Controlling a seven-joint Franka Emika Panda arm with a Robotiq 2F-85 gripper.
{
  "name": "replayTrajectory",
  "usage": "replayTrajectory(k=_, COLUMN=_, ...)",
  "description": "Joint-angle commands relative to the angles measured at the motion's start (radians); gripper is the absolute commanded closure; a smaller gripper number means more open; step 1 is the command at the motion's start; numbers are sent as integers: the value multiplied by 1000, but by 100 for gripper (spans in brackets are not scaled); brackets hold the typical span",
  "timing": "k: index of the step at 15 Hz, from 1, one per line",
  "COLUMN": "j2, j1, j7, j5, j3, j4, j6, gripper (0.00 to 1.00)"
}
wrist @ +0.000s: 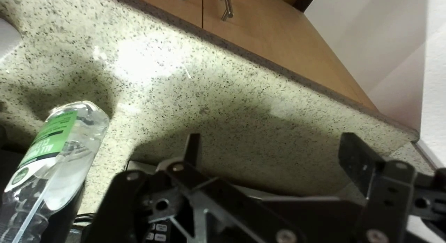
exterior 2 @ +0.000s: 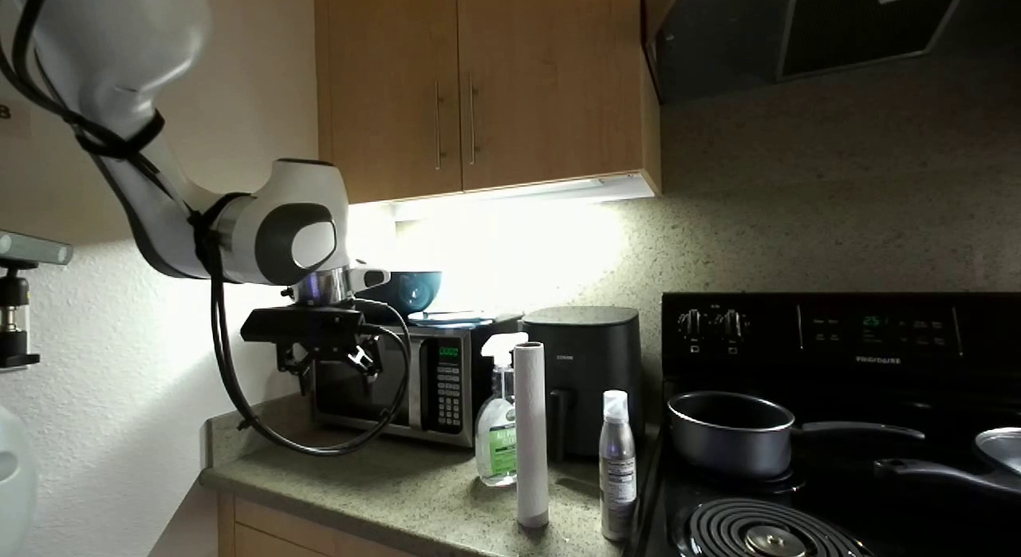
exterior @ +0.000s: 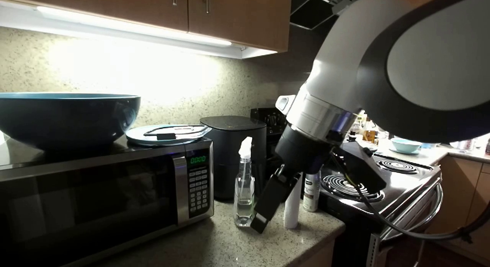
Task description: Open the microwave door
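The microwave door (exterior: 88, 205) is a wide dark panel on the black microwave at the left of the counter. It is closed, flush with the button panel (exterior: 198, 186). Its silver handle (exterior: 181, 190) stands upright beside the buttons. In an exterior view the door (exterior 2: 351, 393) is partly covered by my arm and cable. My gripper (exterior 2: 334, 381) points down in front of the microwave, apart from the handle. In the wrist view the gripper (wrist: 270, 138) has its fingers wide apart with counter and part of the microwave showing between them. The microwave there is mostly hidden behind the gripper.
A clear spray bottle (exterior: 244, 198), a white paper roll (exterior 2: 531, 437) and a spray can (exterior 2: 618, 469) stand right of the microwave. A black air fryer (exterior 2: 586, 373) is behind them. A large bowl (exterior: 72, 121) and a plate (exterior: 134, 139) sit on the microwave. The counter edge (wrist: 244, 55) is near.
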Motion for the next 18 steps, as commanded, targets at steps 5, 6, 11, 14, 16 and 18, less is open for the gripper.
replayTrajectory(k=5, j2=54, j1=6, j7=-19, j5=84, j3=21, j4=-4, j6=208, gripper=0)
replayTrajectory(k=6, j2=86, j1=26, j7=-21, j5=135, j3=21, j4=3, j6=295, gripper=0)
replayTrajectory(k=11, j2=232, j1=150, j7=-43, j5=313, j3=18, j4=76, j6=583, gripper=0)
replayTrajectory(k=14, j2=322, j1=120, j7=41, j5=222, j3=57, j4=125, j6=681, gripper=0)
replayTrajectory(k=16, j2=369, j1=94, j7=75, j5=187, j3=60, j4=137, j6=744, gripper=0)
replayTrajectory(k=18, j2=339, j1=116, j7=51, j5=210, j3=49, j4=123, j6=703, gripper=0)
